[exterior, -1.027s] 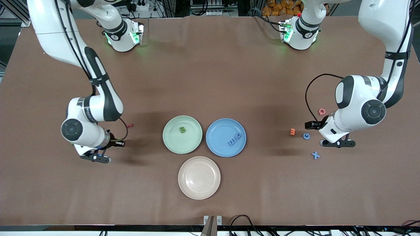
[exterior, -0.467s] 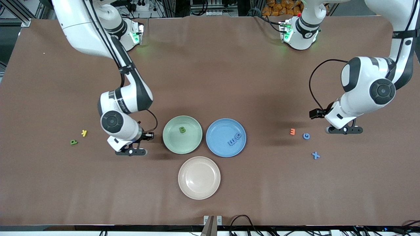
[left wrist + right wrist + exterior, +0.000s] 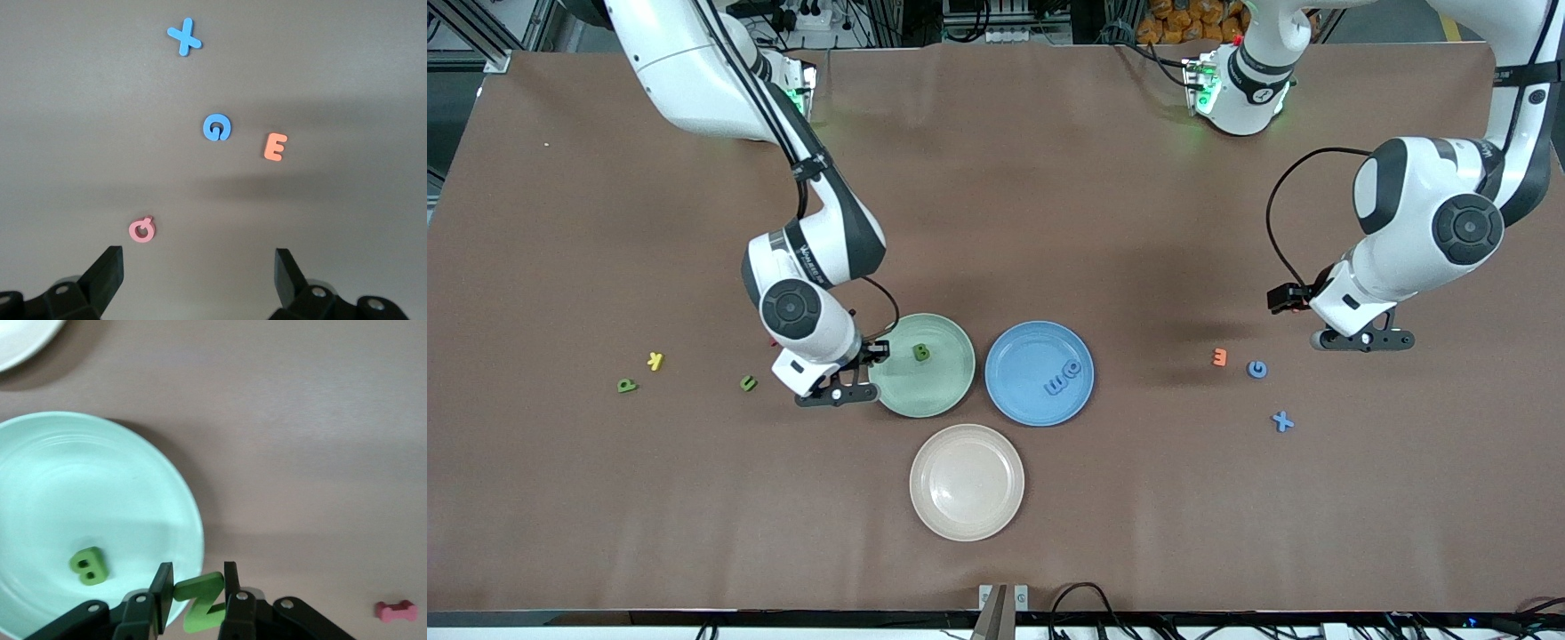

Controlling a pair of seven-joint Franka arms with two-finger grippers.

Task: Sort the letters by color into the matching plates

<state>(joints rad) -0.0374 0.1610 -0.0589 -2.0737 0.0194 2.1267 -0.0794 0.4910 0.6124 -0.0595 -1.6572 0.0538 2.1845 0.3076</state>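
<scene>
we are gripping a small chunky green letter z [image 3: 202, 602] in our right gripper [image 3: 838, 392], hovering over the rim of the pale mint green round plate [image 3: 943, 400], where a green letter b [image 3: 921, 353] is already lying. our left gripper [image 3: 1362, 340] is hanging released over the brown table [image 3: 996, 178], above a pink letter [image 3: 141, 229], with a blue letter g [image 3: 1257, 369], an orange letter e [image 3: 1219, 357] and a blue letter x [image 3: 1282, 421] lying nearby.

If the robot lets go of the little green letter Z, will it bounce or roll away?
Probably not. The chunky green letter Z, pinched in the right gripper at the rim of the pale mint green plate, has flat faces and corners, so it should land and lie flat. It looks like light foam, so expect perhaps a small hop, as the green letter B lies flat there.
</scene>
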